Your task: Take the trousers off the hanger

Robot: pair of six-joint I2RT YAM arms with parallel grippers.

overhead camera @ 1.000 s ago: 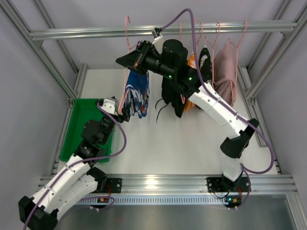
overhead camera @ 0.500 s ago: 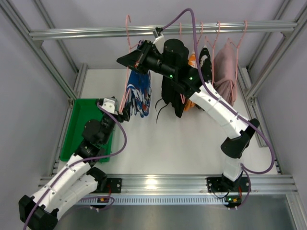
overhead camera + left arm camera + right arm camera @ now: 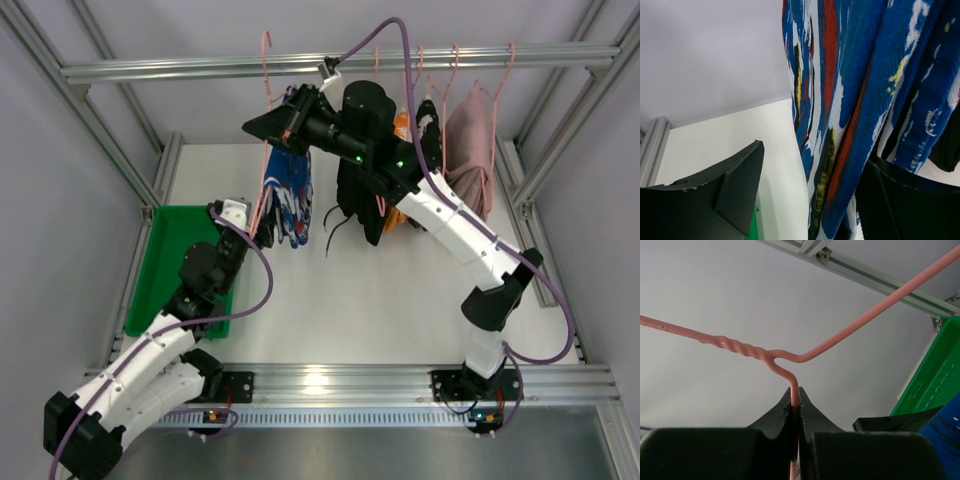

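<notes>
The blue printed trousers (image 3: 287,195) hang folded over a pink wire hanger (image 3: 266,68) on the top rail. My right gripper (image 3: 292,113) is shut on that hanger's neck; in the right wrist view the pink hanger (image 3: 840,335) runs down between the closed fingertips of the right gripper (image 3: 795,399). My left gripper (image 3: 262,230) is at the trousers' lower left edge, open. In the left wrist view the blue trousers (image 3: 865,100) hang between the jaws of the left gripper (image 3: 812,200), close to the right finger (image 3: 900,200). The black trousers (image 3: 360,190) with dangling drawstrings (image 3: 335,235) hang just to the right.
An orange garment (image 3: 400,128) and a pink garment (image 3: 470,150) hang further right on the rail (image 3: 150,68). A green tray (image 3: 180,250) lies on the white table at the left, under my left arm. Frame posts stand at both sides.
My left gripper has barely moved, and its jaws have narrowed slightly. The right gripper holds the hanger as before.
</notes>
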